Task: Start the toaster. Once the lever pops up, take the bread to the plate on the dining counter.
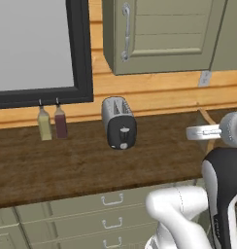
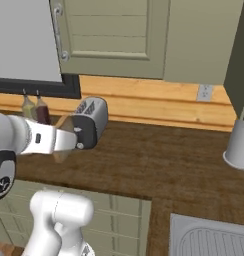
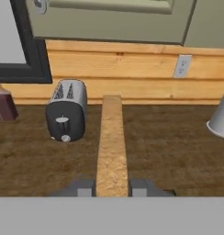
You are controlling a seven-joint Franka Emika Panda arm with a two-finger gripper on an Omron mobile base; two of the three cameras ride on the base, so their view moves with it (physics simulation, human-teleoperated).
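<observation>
Clamping the bread (image 3: 111, 137) edge-on between both fingers (image 3: 84, 188), toaster (image 3: 66, 110) well left.

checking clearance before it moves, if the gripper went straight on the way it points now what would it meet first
The gripper, shut on the bread, points past the right of the toaster at the wooden wall behind the counter. The slice's far edge would probably meet that wall first, though depth is unclear.
</observation>
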